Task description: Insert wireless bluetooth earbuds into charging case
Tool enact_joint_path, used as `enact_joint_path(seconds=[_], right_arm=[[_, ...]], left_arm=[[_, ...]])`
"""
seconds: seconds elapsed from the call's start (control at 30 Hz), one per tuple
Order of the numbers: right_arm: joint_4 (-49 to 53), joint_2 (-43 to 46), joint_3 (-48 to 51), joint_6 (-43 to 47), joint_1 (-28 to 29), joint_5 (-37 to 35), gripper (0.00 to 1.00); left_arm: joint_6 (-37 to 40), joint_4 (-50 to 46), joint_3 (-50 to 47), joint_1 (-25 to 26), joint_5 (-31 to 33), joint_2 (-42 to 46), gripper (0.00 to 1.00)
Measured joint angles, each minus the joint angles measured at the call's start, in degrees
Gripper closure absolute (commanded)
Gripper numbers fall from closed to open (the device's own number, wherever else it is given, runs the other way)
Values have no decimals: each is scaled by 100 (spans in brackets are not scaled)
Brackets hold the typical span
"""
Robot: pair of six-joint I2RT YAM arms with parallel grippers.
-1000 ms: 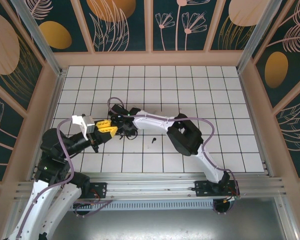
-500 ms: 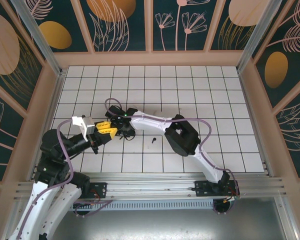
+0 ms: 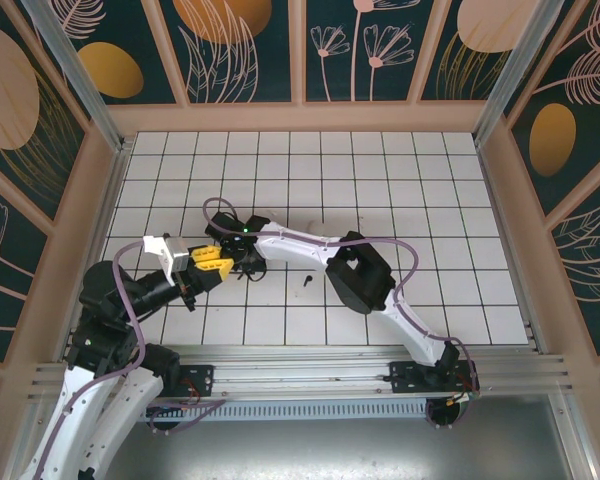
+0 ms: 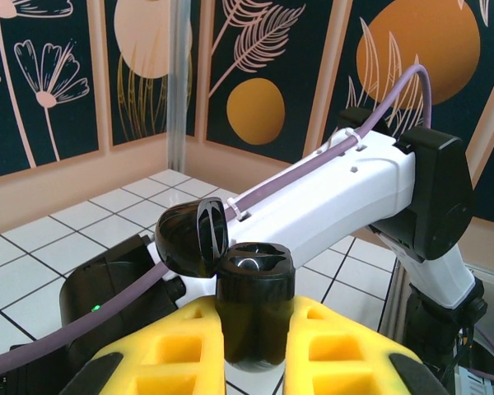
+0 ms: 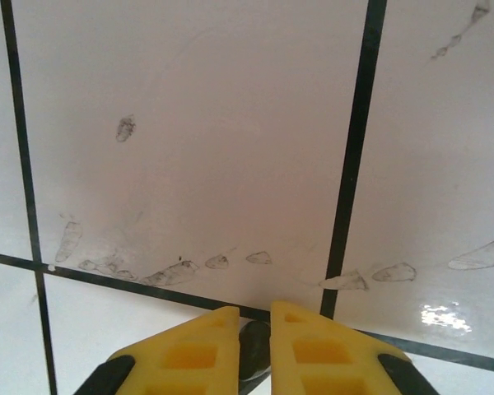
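Over the last second my right arm has swung leftward across the table, my left gripper has drifted slightly left with it, and my right gripper has narrowed its jaws. The loose earbud has not moved. It lies on a white tile just right of both grippers, near my right forearm: a tiny black speck, too small in the top view to tell which way its stem runs. In the left wrist view my left gripper is clamped on the charging case, a glossy black body standing upright between the yellow fingers. Its long axis runs up and down, and its rounded lid is hinged open toward the upper left. In the right wrist view my right gripper hangs close over the tiles, jaws nearly together on a small dark object, too little of it showing to name.
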State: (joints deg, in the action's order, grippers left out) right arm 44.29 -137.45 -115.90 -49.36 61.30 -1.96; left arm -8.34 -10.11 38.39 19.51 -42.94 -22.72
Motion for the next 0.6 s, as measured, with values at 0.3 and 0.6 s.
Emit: enact_joint_path(seconds=[0.3, 0.6], right_arm=[[131, 15, -11, 522, -24, -289, 95], [116, 704, 780, 1051, -369, -577, 96]], left_arm=[[-26, 66, -22, 0, -4, -9, 100], [-254, 649, -354, 0, -7, -280, 100]])
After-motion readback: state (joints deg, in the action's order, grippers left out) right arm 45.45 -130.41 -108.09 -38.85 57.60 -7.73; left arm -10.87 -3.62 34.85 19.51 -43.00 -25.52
